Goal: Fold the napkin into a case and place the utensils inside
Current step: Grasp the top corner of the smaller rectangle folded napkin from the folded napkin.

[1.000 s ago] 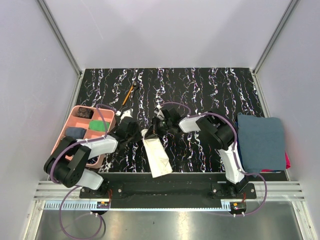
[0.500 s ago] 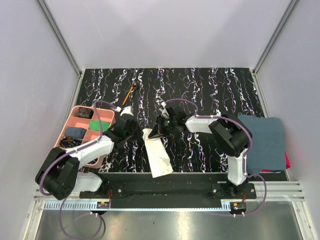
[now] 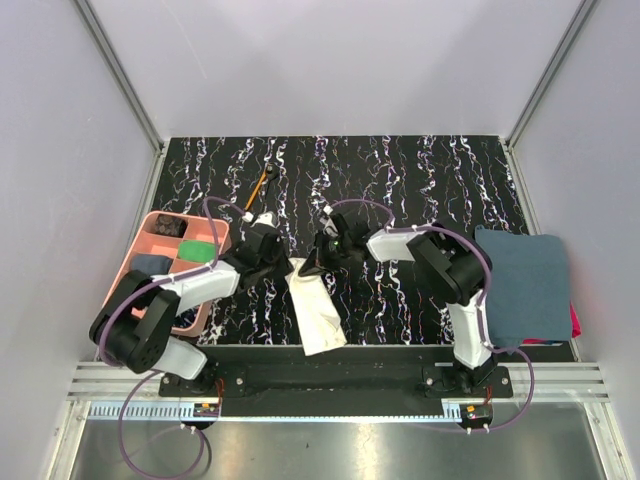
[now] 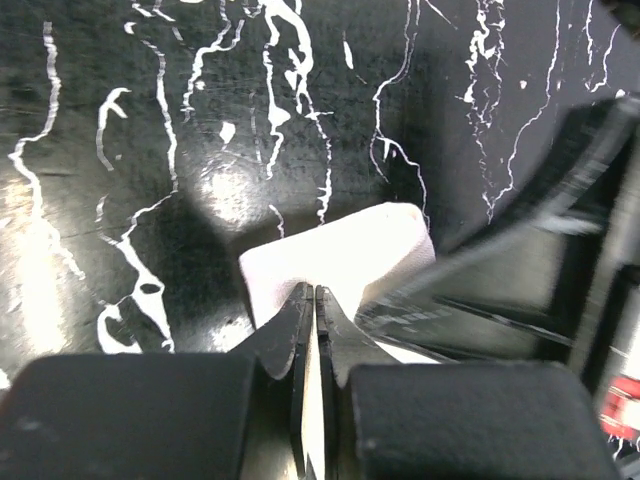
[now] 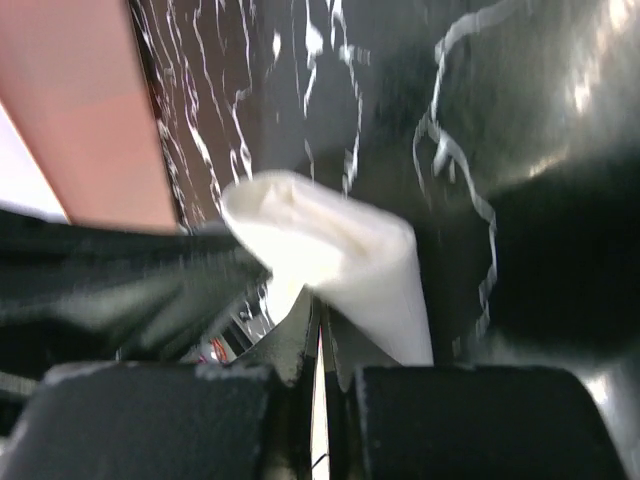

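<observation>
Left gripper [image 4: 310, 292]: fingers pressed together with a sliver of pale cloth between them, clenched on the far end of the cream off-white cloth napkin [image 3: 316, 312]. Right gripper [image 5: 320, 305]: likewise closed tight, pinching the same end from the opposite side. The cloth bulges up in a rounded fold just beyond its tips.

Hard to make out: both wrist views are blurred towards the edges. The left wrist view shows only one corner of the napkin; the rest is hidden under the fingers. The dark smeared shape on its right is the other arm. How many layers each pinch holds cannot be told.

Top view only: the napkin lies as a narrow strip on the black, white-veined marble surface [image 3: 420, 180]. It runs from the two grippers to the near edge. The grippers are almost touching over its far end.

Around:
- A thin orange-handled stick with a black end [image 3: 262, 186] lies well apart, farther back.
- A pink plastic compartment tray [image 3: 143, 237] sits at left, partly covered by the left arm. Its pink wall also shows in the right wrist view.
- A folded dark blue-grey towel [image 3: 520, 282] sits at right.
</observation>
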`<state>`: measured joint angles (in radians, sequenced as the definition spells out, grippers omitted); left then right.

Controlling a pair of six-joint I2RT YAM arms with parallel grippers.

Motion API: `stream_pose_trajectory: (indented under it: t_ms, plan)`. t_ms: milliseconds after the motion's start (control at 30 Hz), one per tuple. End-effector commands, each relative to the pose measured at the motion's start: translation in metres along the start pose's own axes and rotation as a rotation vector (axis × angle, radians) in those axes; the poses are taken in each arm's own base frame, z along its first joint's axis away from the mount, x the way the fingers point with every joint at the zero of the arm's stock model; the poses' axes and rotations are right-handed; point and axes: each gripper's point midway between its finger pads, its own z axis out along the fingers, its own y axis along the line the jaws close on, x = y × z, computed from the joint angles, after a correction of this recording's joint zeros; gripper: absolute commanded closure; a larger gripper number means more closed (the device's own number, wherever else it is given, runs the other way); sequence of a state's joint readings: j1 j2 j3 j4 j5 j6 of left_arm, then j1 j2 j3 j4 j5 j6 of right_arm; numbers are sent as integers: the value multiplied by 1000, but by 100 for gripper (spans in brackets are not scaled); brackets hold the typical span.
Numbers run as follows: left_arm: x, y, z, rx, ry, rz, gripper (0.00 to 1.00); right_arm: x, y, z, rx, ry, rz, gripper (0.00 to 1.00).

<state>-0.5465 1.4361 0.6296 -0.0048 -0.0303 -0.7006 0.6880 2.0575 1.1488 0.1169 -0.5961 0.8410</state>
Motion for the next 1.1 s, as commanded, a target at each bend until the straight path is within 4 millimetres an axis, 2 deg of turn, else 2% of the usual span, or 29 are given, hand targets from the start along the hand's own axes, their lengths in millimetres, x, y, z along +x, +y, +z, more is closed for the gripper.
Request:
stream_pose_trajectory:
  t_ms: [0,100,200,233,267,333,400,433,500,533,600,633,667,733,800,867,900,967,1000,1067]
  plan:
    - [-13,-34,3,119,-31,-3,95,-14,27,18,-107,3,-21,98]
    - [2,-42,10,129,0,-6,95,-20,25,22,-94,-13,-19,98]
    - [11,-38,17,129,24,-20,96,-17,20,17,-86,-13,-8,98]
    - [10,-35,17,116,15,-15,96,-17,24,10,-93,-17,-17,98]
    - [9,-32,17,102,14,-7,96,-15,12,5,-56,-19,-14,97]
    - [-2,-35,11,104,-14,12,95,-16,15,-10,-30,-32,-49,96]
    - [-7,-38,4,108,-21,26,95,-9,7,-21,24,-16,-71,95]
    - [-13,-42,1,115,-31,28,93,-12,17,-31,11,-39,-98,94]
    - [-15,-44,-6,118,-33,27,88,-1,8,-40,52,-16,-92,91]
    - [-21,-48,-13,133,-54,25,79,1,13,-47,47,-23,-104,88]
    - [-19,-46,-21,129,-48,30,71,10,8,-54,58,-8,-109,83]
    - [-25,-43,-28,114,-75,32,68,12,13,-60,52,-11,-127,77]
    - [-21,-37,-32,90,-62,38,65,19,6,-64,81,5,-134,74]
    - [-19,-30,-43,77,-71,51,63,26,8,-73,92,13,-162,68]
    - [0,-19,-47,65,-17,46,69,36,3,-79,157,39,-212,61]
    - [9,-19,-53,92,-1,26,77,47,7,-85,235,45,-290,52]
    - [28,-18,-54,122,57,-2,78,49,10,-88,256,44,-314,50]
    - [38,-20,-58,159,82,-33,79,61,7,-92,340,60,-371,44]
    - [51,-18,-59,176,123,-65,80,65,8,-94,362,64,-391,42]
    - [55,-23,-62,218,134,-93,80,79,5,-96,432,89,-447,38]
